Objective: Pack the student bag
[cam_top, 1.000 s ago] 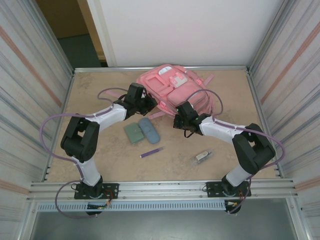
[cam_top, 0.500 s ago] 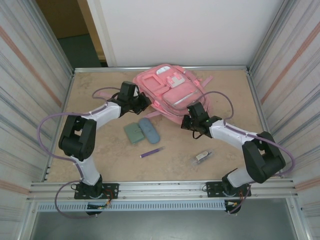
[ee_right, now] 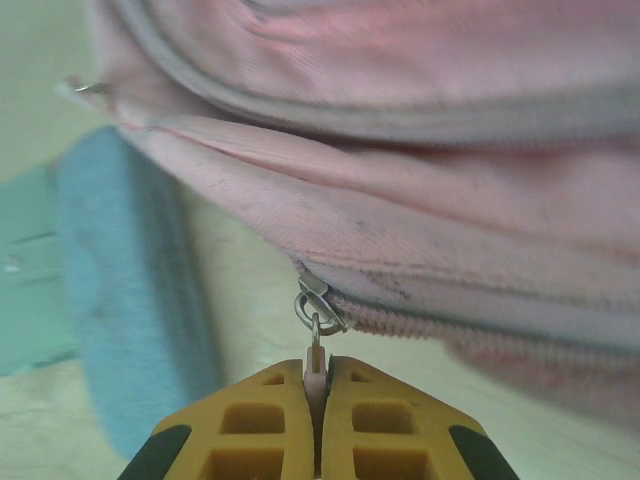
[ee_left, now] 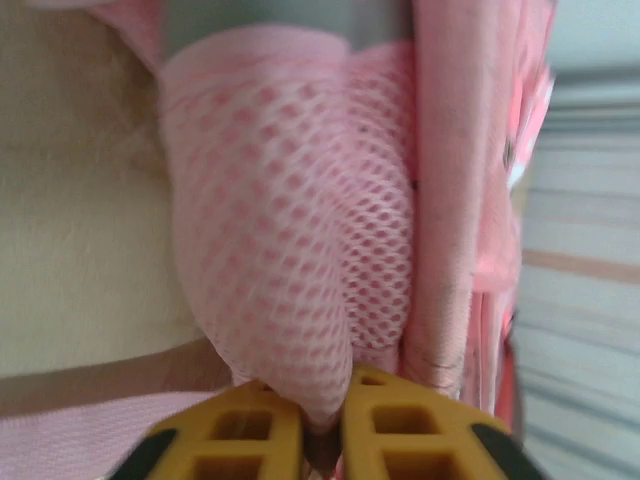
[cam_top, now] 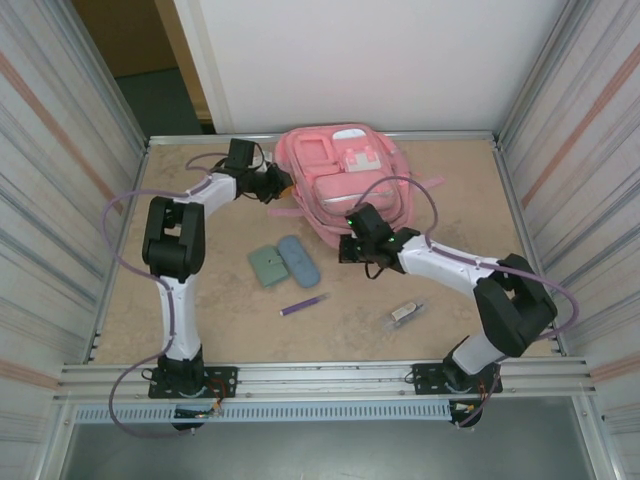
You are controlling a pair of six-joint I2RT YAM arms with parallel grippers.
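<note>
The pink student bag [cam_top: 345,180] lies flat at the back middle of the table, front pockets up. My left gripper [cam_top: 283,185] is at its left side, and its yellow fingers [ee_left: 240,435] pinch a fold of the bag's pink mesh side pocket [ee_left: 300,250]. My right gripper [cam_top: 345,250] is at the bag's near edge, shut on the pale zipper pull [ee_right: 316,368], which hangs from the metal slider [ee_right: 318,305] on the bag's zipper.
A blue-grey oval pouch [cam_top: 298,260] and a green case [cam_top: 267,266] lie side by side in front of the bag, close to my right gripper. A purple pen [cam_top: 303,304] and a small white object [cam_top: 405,313] lie nearer the front edge. Striped and white walls enclose the table.
The bag has shifted toward the back wall and turned. My left arm stretched back and left with the mesh pocket. My right gripper went right, then back left, holding the zipper pull.
</note>
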